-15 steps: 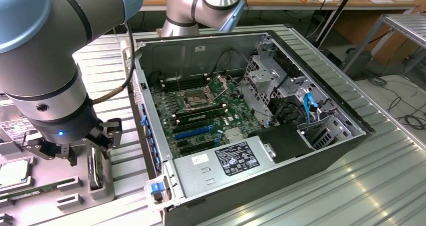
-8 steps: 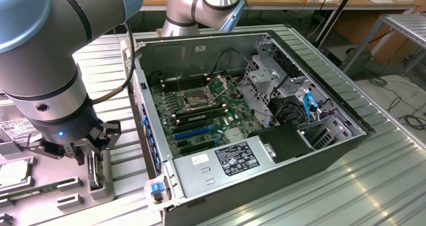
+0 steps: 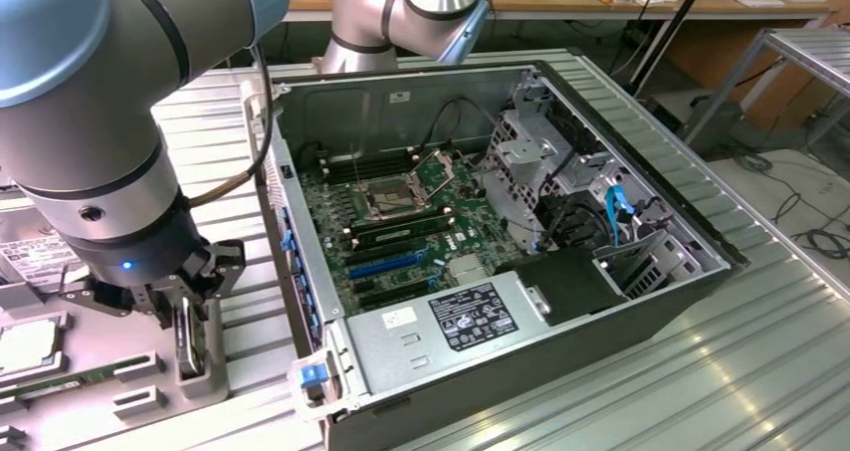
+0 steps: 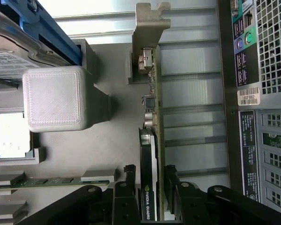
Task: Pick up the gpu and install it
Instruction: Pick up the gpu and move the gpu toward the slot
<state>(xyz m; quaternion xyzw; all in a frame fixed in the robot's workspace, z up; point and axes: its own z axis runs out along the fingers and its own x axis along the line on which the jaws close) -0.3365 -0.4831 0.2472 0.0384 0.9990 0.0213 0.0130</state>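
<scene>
Two jaws straddle the gpu, gripper not yet clamped, 8 o'clock of the case; centre grip, keep card upright.

The black gripper straddles the thin upright gpu in a grey plastic stand. An open black computer case lies alongside; a ribbed metal table bears both.

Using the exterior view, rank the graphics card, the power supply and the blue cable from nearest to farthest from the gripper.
1. Graphics card, at the gripper, outside the case.
2. Power supply, case's near end.
3. Blue cable, far side, exterior view's right.
</scene>
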